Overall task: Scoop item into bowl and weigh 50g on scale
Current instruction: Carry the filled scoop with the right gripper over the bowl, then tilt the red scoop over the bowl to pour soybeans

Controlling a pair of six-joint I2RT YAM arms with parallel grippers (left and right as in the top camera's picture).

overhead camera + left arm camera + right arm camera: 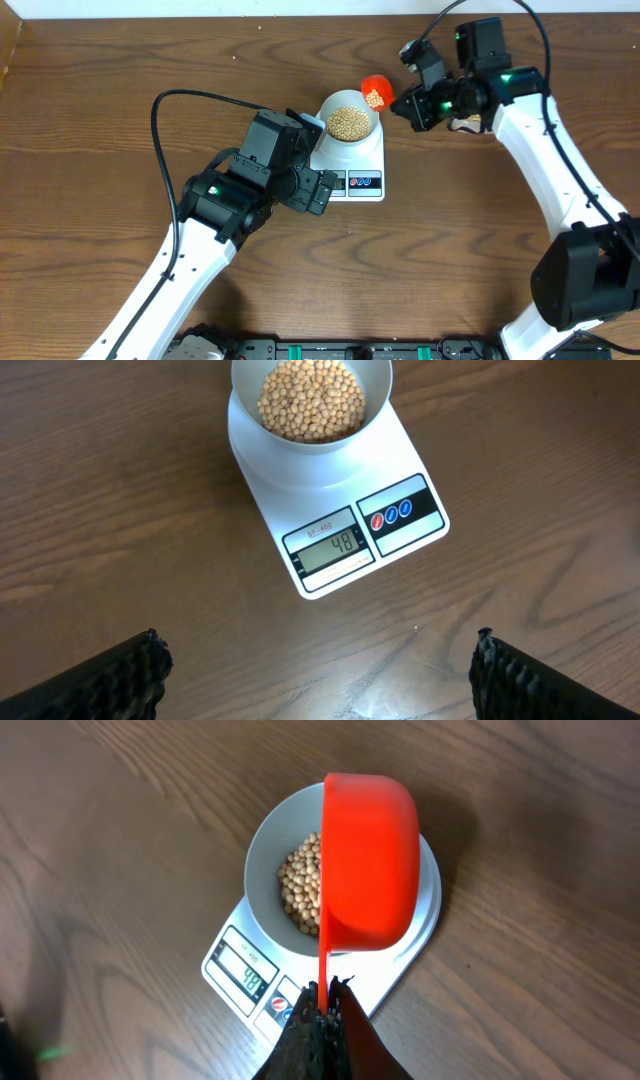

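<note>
The white scale (pixel 372 160) sits mid-table with the white bowl (pixel 331 104) on it, and its display (pixel 331 547) reads 48. Tan beans (pixel 348 123) fill the bowl's bottom. My right gripper (pixel 408 103) is shut on the thin handle of a red scoop (pixel 377 92). The scoop hangs tipped on its side over the bowl's right rim with a few beans still in it. In the right wrist view the scoop (pixel 370 860) covers the right part of the bowl (pixel 265 850). My left gripper (pixel 320 645) stands open and empty above the scale's left edge.
The table is dark wood (pixel 100 110). A black cable (pixel 160 130) loops left of the left arm. Something pale (pixel 466 125) lies partly hidden under the right arm. A black rail (pixel 350 350) runs along the front edge.
</note>
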